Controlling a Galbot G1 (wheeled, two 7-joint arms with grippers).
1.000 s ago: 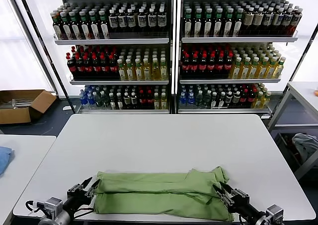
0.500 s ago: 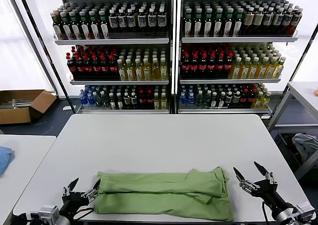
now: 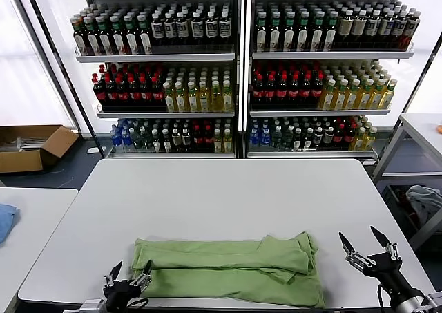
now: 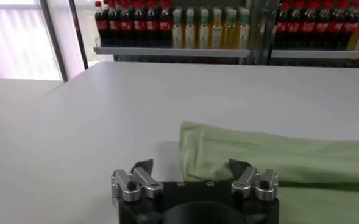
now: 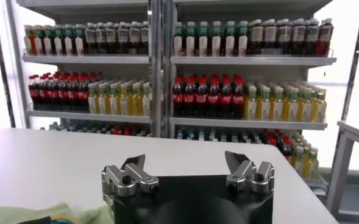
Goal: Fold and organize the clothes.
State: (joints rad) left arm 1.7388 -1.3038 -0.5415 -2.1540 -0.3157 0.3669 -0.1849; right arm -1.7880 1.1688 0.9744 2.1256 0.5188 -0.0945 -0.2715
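The light green polo shirt lies folded into a long strip across the near part of the white table. Its collar, buttons and logo are hidden. My left gripper is open and empty at the shirt's left end, near the table's front edge. In the left wrist view the left gripper sits just in front of the shirt's edge. My right gripper is open and empty, off the shirt's right end. In the right wrist view the right gripper faces the shelves, and a bit of shirt shows.
Shelves of bottled drinks stand behind the table. A second white table with a blue cloth is at the left. A cardboard box lies on the floor at the left. Another table and a grey cloth are at the right.
Both grippers let go of the shirt's ends, opened and drew back. The left one sank toward the table's front edge; the right one moved out to the right. The shirt stays flat.
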